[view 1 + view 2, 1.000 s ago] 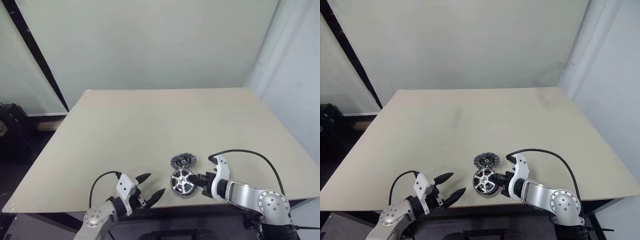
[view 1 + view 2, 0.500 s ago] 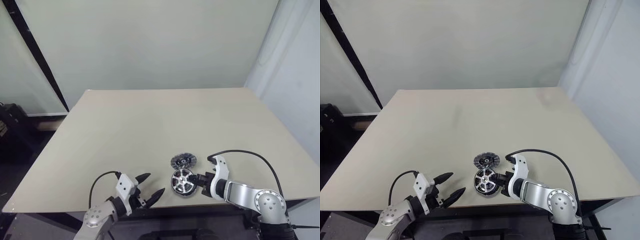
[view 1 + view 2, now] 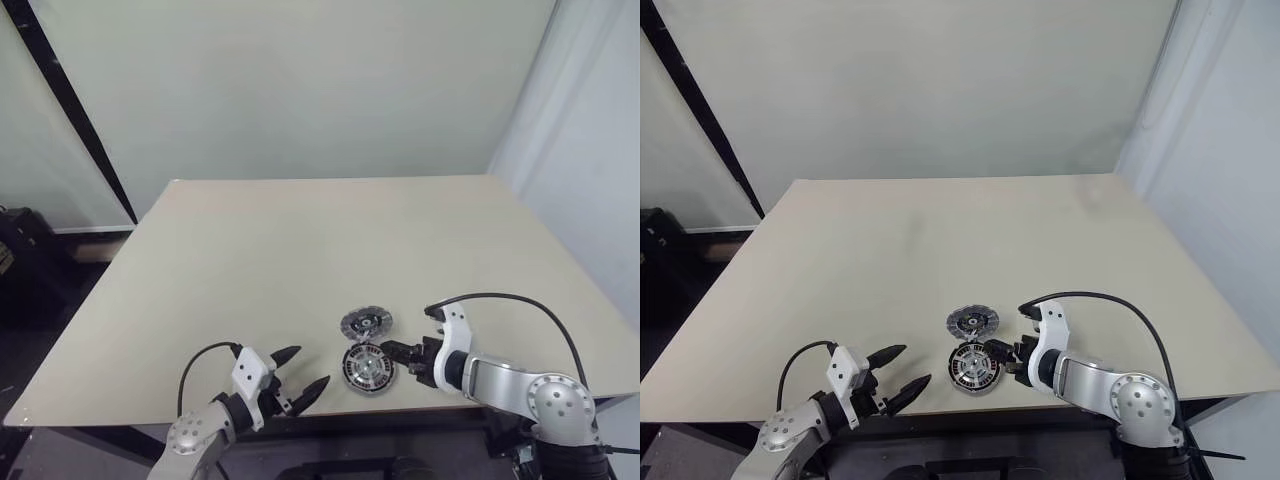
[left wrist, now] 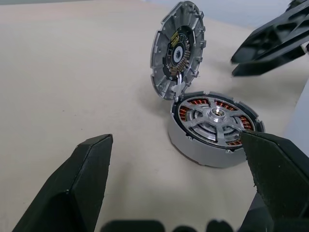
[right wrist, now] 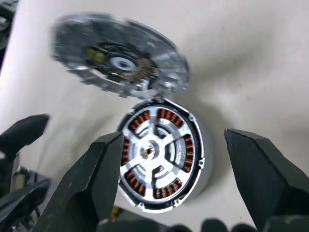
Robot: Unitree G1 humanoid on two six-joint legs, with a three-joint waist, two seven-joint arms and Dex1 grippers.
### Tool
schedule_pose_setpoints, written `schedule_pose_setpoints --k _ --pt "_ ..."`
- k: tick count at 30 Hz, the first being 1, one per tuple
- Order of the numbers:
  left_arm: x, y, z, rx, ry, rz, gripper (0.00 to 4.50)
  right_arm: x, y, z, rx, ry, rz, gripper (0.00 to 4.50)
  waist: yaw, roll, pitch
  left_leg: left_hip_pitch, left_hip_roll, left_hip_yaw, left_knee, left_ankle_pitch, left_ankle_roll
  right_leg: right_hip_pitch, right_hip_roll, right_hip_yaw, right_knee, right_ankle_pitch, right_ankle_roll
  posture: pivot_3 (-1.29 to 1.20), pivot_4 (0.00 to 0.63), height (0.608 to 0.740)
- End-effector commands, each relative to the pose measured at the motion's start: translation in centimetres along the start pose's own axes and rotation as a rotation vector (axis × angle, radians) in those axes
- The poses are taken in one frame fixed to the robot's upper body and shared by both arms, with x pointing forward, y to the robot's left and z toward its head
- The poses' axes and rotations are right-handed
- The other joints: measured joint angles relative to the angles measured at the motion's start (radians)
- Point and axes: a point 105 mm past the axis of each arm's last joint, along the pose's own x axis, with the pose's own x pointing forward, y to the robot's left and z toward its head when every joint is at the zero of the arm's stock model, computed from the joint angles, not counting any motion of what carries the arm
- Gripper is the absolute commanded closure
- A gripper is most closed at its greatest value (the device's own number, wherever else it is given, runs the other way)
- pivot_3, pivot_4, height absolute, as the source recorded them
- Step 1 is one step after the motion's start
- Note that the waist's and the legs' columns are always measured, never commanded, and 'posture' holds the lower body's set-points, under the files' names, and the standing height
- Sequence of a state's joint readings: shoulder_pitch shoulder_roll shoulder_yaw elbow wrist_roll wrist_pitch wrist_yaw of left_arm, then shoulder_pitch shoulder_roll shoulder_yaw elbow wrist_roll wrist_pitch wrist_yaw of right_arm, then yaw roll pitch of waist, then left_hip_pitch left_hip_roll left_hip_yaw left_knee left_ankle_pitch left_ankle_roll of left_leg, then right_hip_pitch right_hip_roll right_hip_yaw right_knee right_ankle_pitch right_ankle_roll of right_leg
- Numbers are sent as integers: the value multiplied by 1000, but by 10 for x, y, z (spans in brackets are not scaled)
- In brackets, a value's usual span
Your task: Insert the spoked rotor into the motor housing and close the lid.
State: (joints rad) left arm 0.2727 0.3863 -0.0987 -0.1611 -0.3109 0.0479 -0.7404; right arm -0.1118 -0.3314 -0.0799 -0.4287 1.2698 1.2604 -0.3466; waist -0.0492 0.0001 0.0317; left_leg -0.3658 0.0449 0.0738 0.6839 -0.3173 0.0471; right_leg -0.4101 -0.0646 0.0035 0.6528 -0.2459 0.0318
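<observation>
Now, from the head camera we see a beige table [image 3: 300,250] with the motor housing [image 3: 367,368], a small dark-rimmed round unit, lying flat near the front edge. Just behind it and touching it, the lid [image 3: 366,323], a dull grey ribbed metal disc, stands tilted on its edge. The right gripper [image 3: 396,355] sits just to the housing's right, its two black fingers parted and holding nothing. The left gripper [image 3: 305,373] hovers near the front edge, left of the housing, its fingers spread wide and empty.

Through the left wrist camera we look between the spread fingers [image 4: 72,188] at the housing, where the spoked rotor [image 4: 216,121], a shiny silver wheel with a small hub, sits inside the ring of copper-orange windings. The lid leans against the housing's rim.

Through the right wrist camera we see the rotor seated in the housing [image 5: 161,154] from above, framed by the right gripper's parted fingers, which touch nothing.
</observation>
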Motion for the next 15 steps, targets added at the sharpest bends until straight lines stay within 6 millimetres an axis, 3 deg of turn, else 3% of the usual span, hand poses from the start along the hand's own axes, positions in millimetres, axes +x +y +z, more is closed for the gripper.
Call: schedule_pose_setpoints --k 1,4,11,15 --pt "2 0 16 42 -48 -8 0 -12 22 22 -207 -98 75 983 0 0 0 0 0 0 0 0 0 0 0 0 0 0 0 0 0 740" --pt "2 1 15 43 -47 -6 0 -7 28 21 -409 -153 88 1747 0 0 0 1 0 -1 0 0 0 1 0 -1 0 0 0 0 0 740" --pt "0 2 16 47 -44 -2 0 24 34 -4 -632 -180 155 4337 0 -1 0 1 0 -1 1 0 0 1 1 -1 0 0 0 0 0 740" --pt "-1 3 17 53 -43 1 0 39 20 -16 -624 -169 130 4464 1 -3 0 1 0 -1 2 0 0 1 1 -1 0 0 0 0 0 740"
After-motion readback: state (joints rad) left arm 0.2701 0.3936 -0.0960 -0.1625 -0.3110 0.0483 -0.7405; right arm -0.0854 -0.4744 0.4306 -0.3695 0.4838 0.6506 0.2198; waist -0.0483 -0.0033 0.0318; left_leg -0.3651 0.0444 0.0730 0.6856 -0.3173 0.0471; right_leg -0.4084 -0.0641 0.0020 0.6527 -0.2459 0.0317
